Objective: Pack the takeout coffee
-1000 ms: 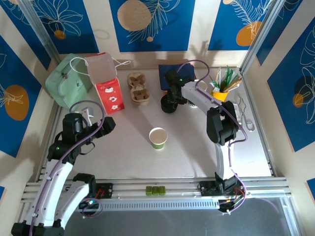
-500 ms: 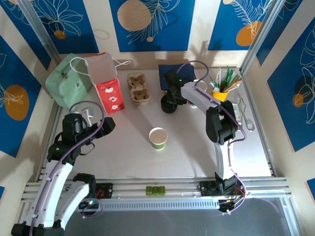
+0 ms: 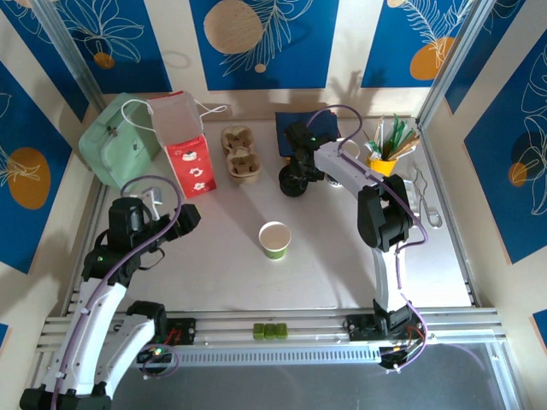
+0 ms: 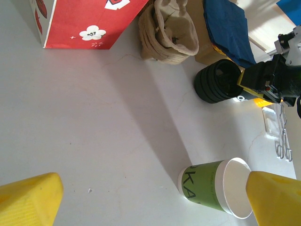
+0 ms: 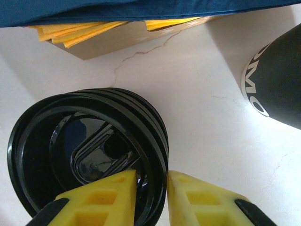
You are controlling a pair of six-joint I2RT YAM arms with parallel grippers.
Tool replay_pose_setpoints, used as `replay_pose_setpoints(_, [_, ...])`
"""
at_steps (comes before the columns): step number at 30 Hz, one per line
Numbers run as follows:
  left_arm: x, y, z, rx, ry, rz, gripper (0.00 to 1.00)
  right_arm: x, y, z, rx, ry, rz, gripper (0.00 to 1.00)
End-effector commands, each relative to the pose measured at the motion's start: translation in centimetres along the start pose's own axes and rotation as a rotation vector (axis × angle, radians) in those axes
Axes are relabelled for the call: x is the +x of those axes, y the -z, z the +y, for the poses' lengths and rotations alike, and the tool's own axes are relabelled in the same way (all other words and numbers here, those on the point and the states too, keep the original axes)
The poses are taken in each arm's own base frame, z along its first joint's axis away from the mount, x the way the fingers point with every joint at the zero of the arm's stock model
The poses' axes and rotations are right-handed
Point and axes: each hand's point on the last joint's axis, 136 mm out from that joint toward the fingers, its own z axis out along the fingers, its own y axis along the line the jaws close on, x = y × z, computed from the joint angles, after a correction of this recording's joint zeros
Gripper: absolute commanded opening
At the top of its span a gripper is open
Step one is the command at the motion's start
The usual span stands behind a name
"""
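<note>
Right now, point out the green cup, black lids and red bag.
green cup (image 4: 203, 189): left wrist view, side wall.
black lids (image 5: 89, 150): right wrist view, top lid's face.
red bag (image 3: 192, 169): top external view, red panel.

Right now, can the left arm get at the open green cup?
Probably yes: the left gripper is open and faces the green paper cup across bare table, with nothing between them.

The cup (image 3: 274, 240) is green with a white inside; the bag (image 3: 190, 166) is red with white blossoms; the lids (image 5: 84, 155) are glossy black; the fingers (image 5: 101, 197) are yellow.
</note>
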Motion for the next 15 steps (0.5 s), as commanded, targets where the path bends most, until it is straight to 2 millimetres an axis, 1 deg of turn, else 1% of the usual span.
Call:
replay_pose_setpoints(1, [0.6, 0.15, 0.06, 0.002, 0.008, 0.012, 0.99, -0.19, -0.47, 0.58, -0.018, -0.006, 0.016, 0.26])
replay_pose_setpoints(9, [0.72, 0.18, 0.21, -0.001, 0.011, 0.012, 0.99, -0.08, -0.71, 0.56, -0.013, -0.005, 0.02, 0.26])
replay_pose_setpoints(15, [0.55, 0.23, 0.06, 0.003, 0.008, 0.007, 0.99, -0.04, -0.77, 0.5, -0.011, -0.003, 0.021, 0.24])
